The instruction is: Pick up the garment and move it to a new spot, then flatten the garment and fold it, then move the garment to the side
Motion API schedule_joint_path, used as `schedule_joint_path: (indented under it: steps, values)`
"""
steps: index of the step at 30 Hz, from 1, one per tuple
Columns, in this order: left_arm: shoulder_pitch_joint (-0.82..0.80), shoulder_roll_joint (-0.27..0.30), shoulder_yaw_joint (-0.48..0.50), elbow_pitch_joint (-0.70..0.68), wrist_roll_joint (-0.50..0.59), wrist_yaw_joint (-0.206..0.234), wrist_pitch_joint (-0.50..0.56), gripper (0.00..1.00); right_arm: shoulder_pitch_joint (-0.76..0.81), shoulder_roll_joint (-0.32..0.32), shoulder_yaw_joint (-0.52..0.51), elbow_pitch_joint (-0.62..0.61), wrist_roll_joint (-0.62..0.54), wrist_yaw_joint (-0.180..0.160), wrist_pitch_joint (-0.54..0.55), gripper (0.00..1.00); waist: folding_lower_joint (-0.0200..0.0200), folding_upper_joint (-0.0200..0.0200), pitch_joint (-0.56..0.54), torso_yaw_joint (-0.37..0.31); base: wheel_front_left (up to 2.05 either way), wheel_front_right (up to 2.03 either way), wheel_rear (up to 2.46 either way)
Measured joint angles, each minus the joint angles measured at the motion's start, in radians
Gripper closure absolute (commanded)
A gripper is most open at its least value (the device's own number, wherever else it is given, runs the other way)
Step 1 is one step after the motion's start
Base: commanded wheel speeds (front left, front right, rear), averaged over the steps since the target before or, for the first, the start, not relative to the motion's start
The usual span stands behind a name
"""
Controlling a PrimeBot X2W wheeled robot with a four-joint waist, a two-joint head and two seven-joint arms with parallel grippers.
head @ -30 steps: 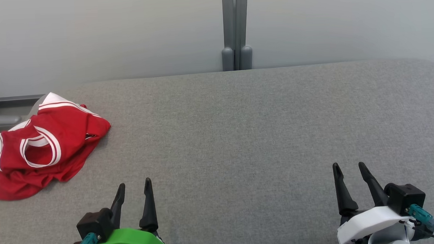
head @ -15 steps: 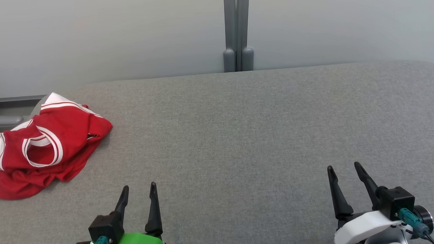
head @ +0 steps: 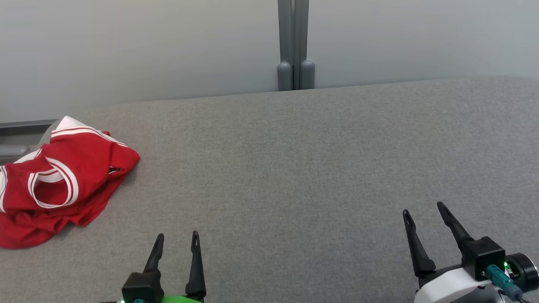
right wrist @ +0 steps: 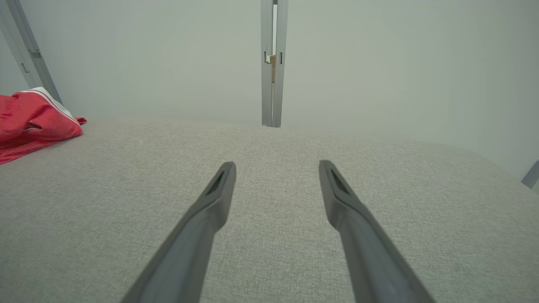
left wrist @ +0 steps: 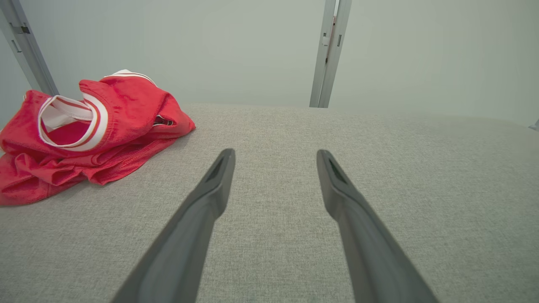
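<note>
Both released: left tool [head: 178, 234] and right tool [head: 422, 207] hover over the worktop [head: 297, 168]. Red garment [head: 91, 171] crumpled at its left edge, well apart.

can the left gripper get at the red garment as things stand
Probably yes: the left gripper is open, and only bare table lies between it and the garment to its left.

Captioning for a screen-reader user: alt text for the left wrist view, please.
A crumpled red garment with white trim lies at the left on a grey fabric table. The left tool, open and empty, points across the table to its right, apart from it.
</note>
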Motion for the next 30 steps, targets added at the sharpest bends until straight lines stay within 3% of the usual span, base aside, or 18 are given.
schedule_joint_path:
  steps: [10,19,30]
  values:
    - [0.006,0.000,-0.013,0.006,0.049,0.011,-0.015,0.00,0.009,-0.001,0.003,-0.005,-0.063,0.000,-0.016,0.00,0.0000,0.0000,-0.007,0.004,0.00,0.00,0.00]
    - [0.012,0.000,-0.008,0.011,0.049,0.011,-0.015,0.00,0.009,-0.001,-0.012,-0.001,-0.007,0.000,-0.016,0.00,0.0000,0.0000,-0.012,0.002,0.00,0.00,0.00]
    - [0.015,0.000,-0.003,0.014,0.049,0.010,-0.015,0.00,0.010,-0.001,-0.011,0.000,-0.018,0.000,-0.016,0.00,0.0000,0.0000,-0.016,0.005,0.00,0.00,0.00]
